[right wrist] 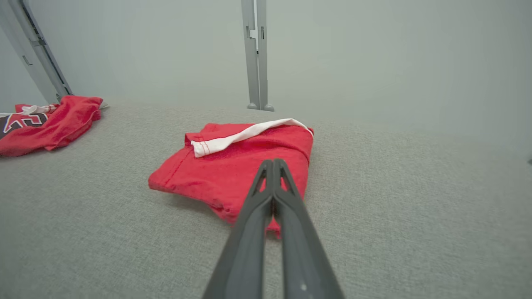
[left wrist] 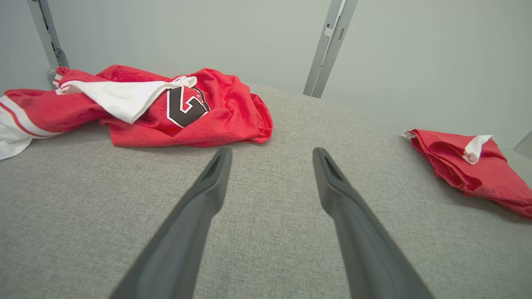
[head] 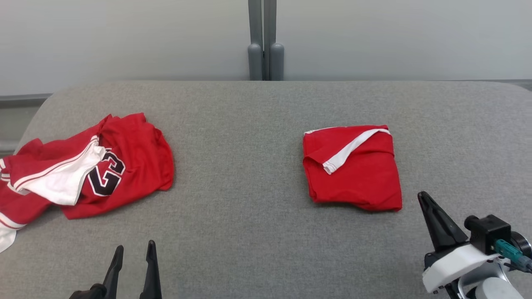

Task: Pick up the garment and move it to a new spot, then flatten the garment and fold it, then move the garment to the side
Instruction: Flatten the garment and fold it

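A crumpled red garment [head: 129, 162] with white trim and a dark number lies at the left of the grey padded table [head: 249, 207]; it also appears in the left wrist view [left wrist: 216, 116] and the right wrist view [right wrist: 54, 124]. A folded red garment [head: 357, 174] with a white band rests right of centre [left wrist: 478, 170] [right wrist: 232, 166]. My left gripper [head: 135, 245] [left wrist: 272, 151] is open and empty near the front edge, short of the crumpled garment. The right gripper [head: 422, 194] [right wrist: 272, 162] is shut on nothing, just off the folded garment's front right corner.
A grey wall stands behind the table, with a twin vertical post [head: 262, 41] at its middle. Bare grey padding stretches between the two garments and along the front.
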You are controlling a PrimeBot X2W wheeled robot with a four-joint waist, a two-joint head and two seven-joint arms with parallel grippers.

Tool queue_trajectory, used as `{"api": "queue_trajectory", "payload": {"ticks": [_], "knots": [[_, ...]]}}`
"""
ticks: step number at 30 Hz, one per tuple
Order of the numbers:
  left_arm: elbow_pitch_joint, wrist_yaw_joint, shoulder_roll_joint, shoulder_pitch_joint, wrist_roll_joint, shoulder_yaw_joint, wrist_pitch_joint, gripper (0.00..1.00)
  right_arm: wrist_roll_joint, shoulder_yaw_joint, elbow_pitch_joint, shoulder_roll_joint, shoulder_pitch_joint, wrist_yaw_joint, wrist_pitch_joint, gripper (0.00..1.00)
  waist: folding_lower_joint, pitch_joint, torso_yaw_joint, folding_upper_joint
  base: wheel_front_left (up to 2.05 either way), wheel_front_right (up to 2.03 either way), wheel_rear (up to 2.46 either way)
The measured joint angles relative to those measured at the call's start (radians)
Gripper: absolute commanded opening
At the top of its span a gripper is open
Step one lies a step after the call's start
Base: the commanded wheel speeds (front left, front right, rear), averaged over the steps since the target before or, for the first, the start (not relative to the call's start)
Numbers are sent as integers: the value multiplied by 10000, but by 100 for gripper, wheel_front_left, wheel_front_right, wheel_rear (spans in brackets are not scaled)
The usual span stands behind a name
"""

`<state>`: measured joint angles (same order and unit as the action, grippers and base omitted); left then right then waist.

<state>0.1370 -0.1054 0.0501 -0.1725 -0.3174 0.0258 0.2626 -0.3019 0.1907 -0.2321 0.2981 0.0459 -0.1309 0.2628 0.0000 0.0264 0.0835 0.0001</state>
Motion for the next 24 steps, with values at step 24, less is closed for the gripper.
{"api": "queue_trajectory", "payload": {"ticks": [24], "knots": [[-100, -178, 0, 1539, 58, 652, 0, 100, 420, 290, -1386, -796, 3212, 0, -1183, 0, 0, 1461, -125, 0, 0, 0, 0]]}}
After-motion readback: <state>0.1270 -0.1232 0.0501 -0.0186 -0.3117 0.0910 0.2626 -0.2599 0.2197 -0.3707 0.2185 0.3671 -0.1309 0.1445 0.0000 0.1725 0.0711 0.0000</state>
